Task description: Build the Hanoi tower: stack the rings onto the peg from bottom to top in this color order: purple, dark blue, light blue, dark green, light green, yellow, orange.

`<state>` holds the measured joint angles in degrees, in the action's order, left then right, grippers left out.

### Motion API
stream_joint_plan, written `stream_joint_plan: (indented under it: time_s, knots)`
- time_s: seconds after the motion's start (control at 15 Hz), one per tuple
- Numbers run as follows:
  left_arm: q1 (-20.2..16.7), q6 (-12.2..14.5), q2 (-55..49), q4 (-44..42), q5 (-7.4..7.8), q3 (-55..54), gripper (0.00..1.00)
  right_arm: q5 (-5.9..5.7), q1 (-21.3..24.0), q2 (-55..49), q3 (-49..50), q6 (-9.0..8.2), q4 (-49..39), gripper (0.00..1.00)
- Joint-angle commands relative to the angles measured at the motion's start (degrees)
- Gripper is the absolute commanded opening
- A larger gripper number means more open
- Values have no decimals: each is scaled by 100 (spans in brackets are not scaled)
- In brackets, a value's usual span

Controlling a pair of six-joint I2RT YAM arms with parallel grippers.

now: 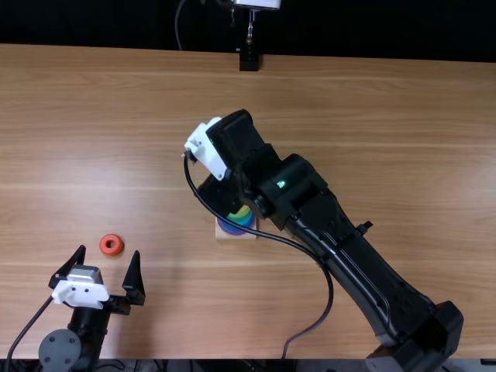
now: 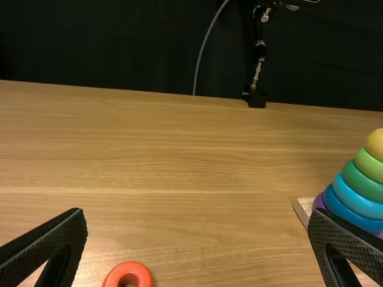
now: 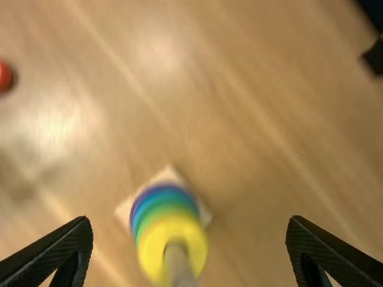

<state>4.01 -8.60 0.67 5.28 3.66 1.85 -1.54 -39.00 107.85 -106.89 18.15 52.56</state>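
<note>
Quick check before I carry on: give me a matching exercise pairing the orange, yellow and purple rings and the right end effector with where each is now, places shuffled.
Things
1. Orange ring
2. Yellow ring
3. Purple ring
4. Right end effector

Places
A. Lowest in the stack, at the wooden base
B. Open, over the stack
C. Flat on the table, off the peg
D. Top ring of the stack

Pairs: 1-C, 2-D, 3-A, 4-B
</note>
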Motion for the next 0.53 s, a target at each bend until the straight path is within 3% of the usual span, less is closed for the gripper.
stream_joint_plan:
  time_s: [0.0, 0.33, 0.4, 0.47]
  knots:
    - [-76, 16, -67, 21, 98, -185, 100, -57, 16, -27, 248, 9, -440, 100]
    - [-76, 27, -67, 21, 98, -185, 100, -67, 1395, -1601, 2401, 9, -3382, 100]
    - [-76, 27, -67, 21, 98, -185, 100, -110, 1589, -1987, 2972, 20, -4026, 100]
    - [-76, 27, -67, 21, 98, -185, 100, -278, 1782, -2497, 3544, 20, -4616, 100]
